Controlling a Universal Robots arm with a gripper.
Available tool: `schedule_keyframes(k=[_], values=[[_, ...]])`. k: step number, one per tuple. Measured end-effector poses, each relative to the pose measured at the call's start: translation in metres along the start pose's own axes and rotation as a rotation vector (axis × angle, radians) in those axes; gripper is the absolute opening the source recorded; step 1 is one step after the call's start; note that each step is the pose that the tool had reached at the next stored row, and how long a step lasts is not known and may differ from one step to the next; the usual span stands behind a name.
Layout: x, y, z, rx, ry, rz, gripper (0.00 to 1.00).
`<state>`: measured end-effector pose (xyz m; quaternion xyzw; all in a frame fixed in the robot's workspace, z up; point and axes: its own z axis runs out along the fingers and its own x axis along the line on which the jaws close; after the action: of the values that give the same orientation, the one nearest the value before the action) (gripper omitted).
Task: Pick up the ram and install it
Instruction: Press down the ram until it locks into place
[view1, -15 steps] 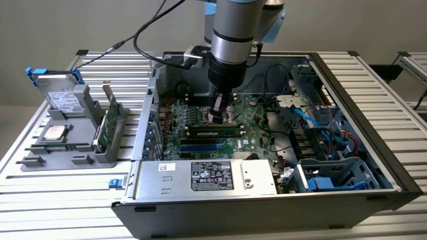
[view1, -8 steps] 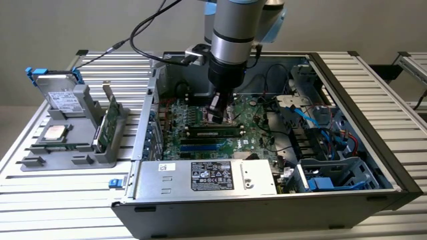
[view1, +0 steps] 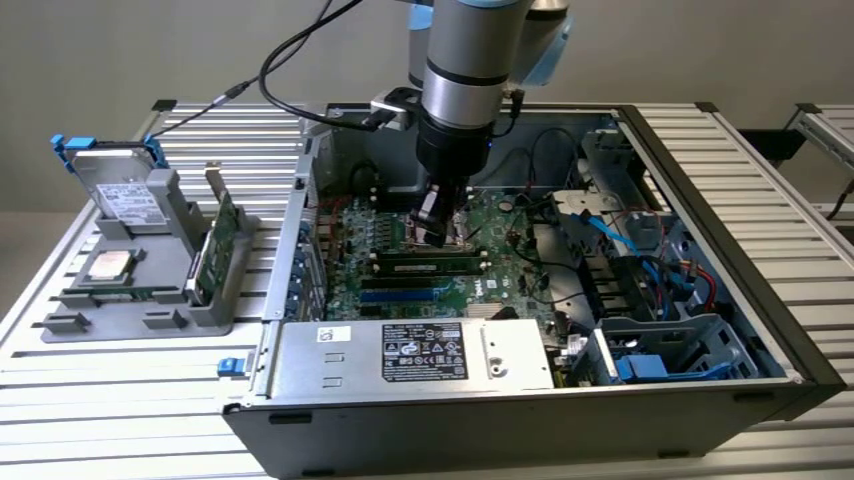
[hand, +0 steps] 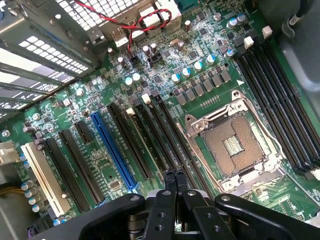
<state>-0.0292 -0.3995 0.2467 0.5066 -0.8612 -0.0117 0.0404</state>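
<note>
Green motherboard (view1: 400, 270) lies flat inside the open computer case (view1: 747, 270), occupying the centre of the exterior view, with the gripper (view1: 434, 232) lowered over it just above centre frame. Its jaws are fully closed, the two black fingertips (hand: 169, 181) meeting at lower centre of the wrist view, and nothing appears to be clamped between them. The ram (view1: 427, 266) sits lengthwise in a memory slot just below the gripper in the exterior view: a long, narrow dark-green stick with a row of black chips, lying level and parallel to the neighbouring slots. It appears already seated, though whether the end latches have caught cannot be determined. In my judgement, pressing on a module calls for closed fingertips bearing squarely on its top edge, with even force along the length, clear of the empty processor socket (hand: 235, 145). A grey parts tray (view1: 134, 270) at the left of the exterior view holds a processor chip (view1: 110, 265) and an upright expansion card (view1: 220, 235).
</note>
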Motion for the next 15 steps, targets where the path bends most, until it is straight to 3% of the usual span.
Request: schedule_keyframes(k=[9,15], values=[[0.0000,0.0000,0.0000,-0.0003,-0.0003,0.005,0.10],[0.0001,0.0000,0.0000,-0.0056,-0.0060,0.098,0.10]])
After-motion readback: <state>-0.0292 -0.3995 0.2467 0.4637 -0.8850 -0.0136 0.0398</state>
